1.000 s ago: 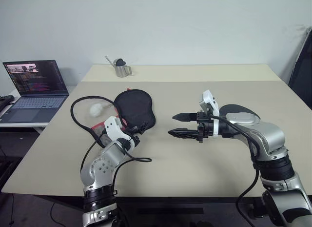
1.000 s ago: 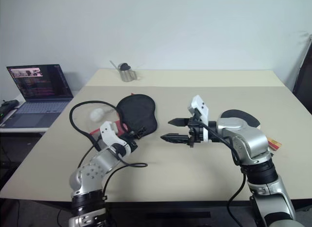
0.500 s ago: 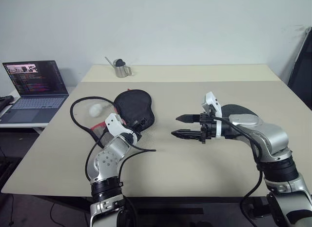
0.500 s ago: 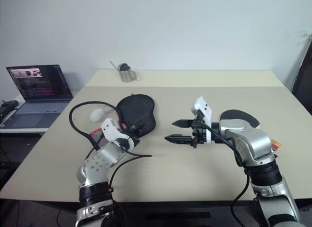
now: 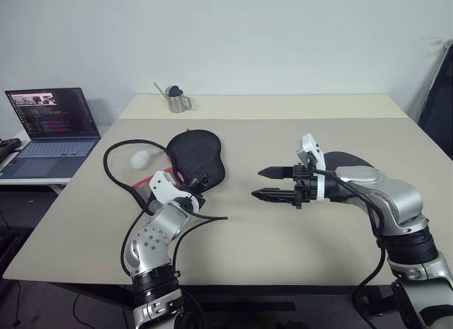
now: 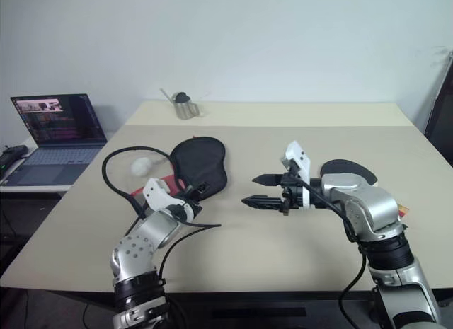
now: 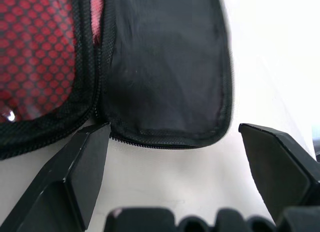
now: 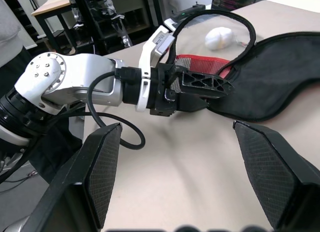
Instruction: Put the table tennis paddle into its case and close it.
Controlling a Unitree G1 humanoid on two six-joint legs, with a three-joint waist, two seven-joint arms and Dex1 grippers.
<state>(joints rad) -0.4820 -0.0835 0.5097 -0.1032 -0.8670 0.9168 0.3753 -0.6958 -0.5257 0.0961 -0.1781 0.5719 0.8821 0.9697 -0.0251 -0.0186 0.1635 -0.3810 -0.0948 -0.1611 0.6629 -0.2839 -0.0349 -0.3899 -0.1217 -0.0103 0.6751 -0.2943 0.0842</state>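
Left jaws fully spread, empty, at the near rim of the case. Left wrist has rolled over the last second and the forearm swung in, so I'm now squared to the open flap; looks set to pinch it. Right jaws wide, empty, hovering mid-tabletop. Paddle lies behind my right arm, untouched, not yet cased. Open tabletop between arms; black cable loops beside the case.
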